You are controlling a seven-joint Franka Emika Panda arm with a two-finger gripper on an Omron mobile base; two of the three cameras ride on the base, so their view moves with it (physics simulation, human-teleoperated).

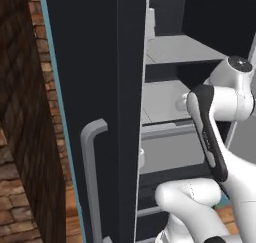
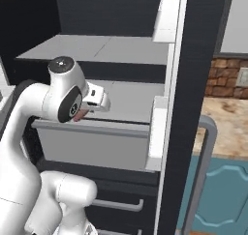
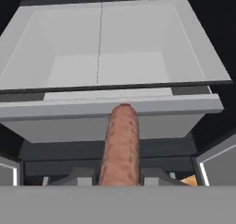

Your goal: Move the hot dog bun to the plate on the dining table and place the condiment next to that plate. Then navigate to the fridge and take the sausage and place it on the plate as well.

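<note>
A reddish-brown sausage [image 3: 120,144] stands lengthwise between my gripper's [image 3: 120,176] fingers [image 3: 80,176], which are shut on it. It is held in the air in front of the open fridge, just before the front lip of a white drawer [image 3: 92,121] and below a pale shelf [image 3: 99,71]. From the right base view, the hand [image 2: 97,99] reaches toward the fridge shelves and a pink end of the sausage [image 2: 80,115] peeks out under the wrist. The hand [image 1: 183,103] is mostly hidden behind my forearm in the left base view.
Both dark fridge doors stand open: the left door [image 1: 90,87] with a grey handle [image 1: 90,177], and the right door [image 2: 193,84] with a handle [image 2: 202,171] and white door bins [image 2: 157,132]. A brick wall [image 1: 25,137] lies left; a mottled tan counter [image 2: 225,123] lies right.
</note>
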